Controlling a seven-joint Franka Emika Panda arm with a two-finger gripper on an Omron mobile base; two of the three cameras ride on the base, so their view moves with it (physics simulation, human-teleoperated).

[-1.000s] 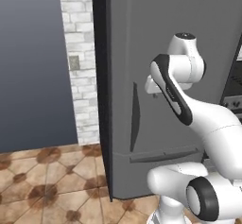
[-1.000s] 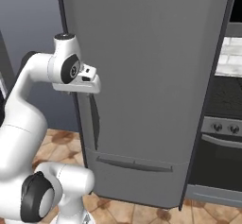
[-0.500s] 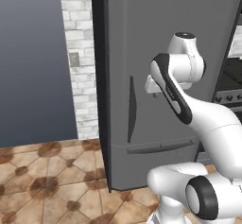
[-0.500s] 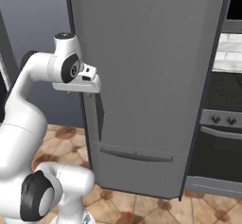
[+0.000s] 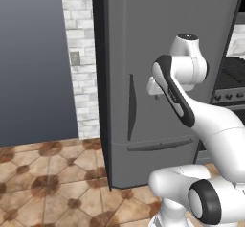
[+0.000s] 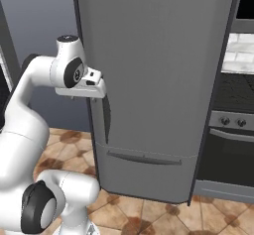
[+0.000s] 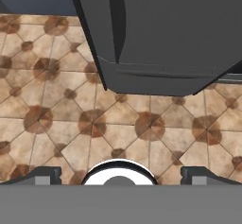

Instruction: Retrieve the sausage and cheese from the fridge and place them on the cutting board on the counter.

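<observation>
Room: rendered kitchen, brown patterned tile floor (image 7: 118,138), white brick wall strip (image 5: 79,53) left of the fridge, oven (image 6: 225,145) to its right.
Fridge: tall dark grey cabinet (image 6: 158,80), door shut, drawer seam low on the front.
Sausage and cheese: presumably behind the shut door; could not be told from these frames.
Door handle: long vertical bar (image 5: 131,107) near the door's left edge, untouched.
Claw: held up beside the door (image 6: 89,91), near the handle but apart from it; fingertips (image 7: 47,175) stood wide with nothing between them in the hand view, which looked down at the floor and the fridge's lower front.
Step judged: approach to the handle, door not yet opened.
Risk, aim: hand pointed down rather than at the bar; closing from this pose would likely have caught air or scraped the door face.
Risk, slip: a thin bar between widely spread fingers could have slid out if gripped off-centre during the pull.
Risk, swing: base close to the front; an opening door could have struck the arm or base.
Risk, hinge: pulling off the hinge arc might have stalled the door.
</observation>
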